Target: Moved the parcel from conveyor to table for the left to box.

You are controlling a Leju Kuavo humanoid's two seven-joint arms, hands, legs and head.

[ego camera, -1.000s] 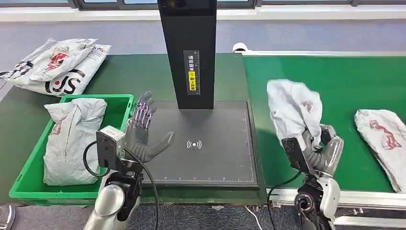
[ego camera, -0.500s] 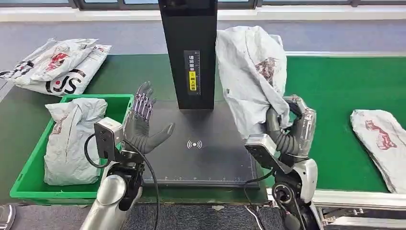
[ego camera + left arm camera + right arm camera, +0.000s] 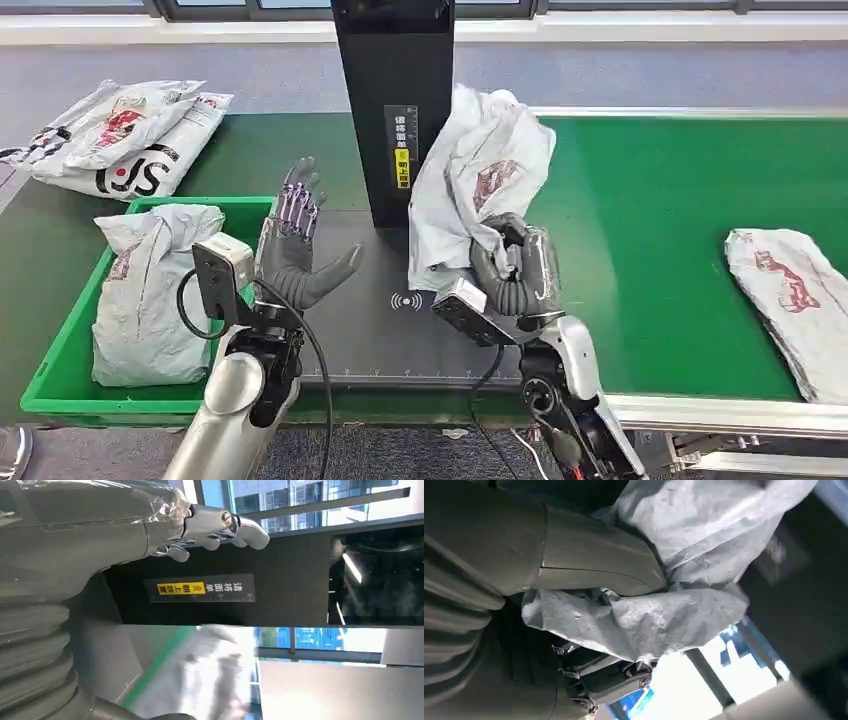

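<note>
The right hand has its dark fingers curled tight around a bunched fold of the parcel, a soft grey plastic mailer, crinkled and slack, with a reddish print on its face. In the right wrist view the thick grey thumb presses across the wrinkled film while the darker fingers close on it from the other side, so the bag is pinched between them. The parcel is held up above the dark scanner pad, a flat matt black slab with a white wireless mark; most of the bag stands above the hand and leans toward the black upright post that rises from the pad, just beside its yellow-and-white label. The left hand is spread wide with nothing in it, palm turned toward the post, raised over the pad's edge nearest the green crate. That crate is a rigid plastic bin with one lumpy grey mailer lying in it. Farther from the pad, beyond the crate, more printed mailers lie piled on the dark green bench. On the pad's other side runs the bright green conveyor, where another flat grey mailer lies well apart from the held parcel.
</note>
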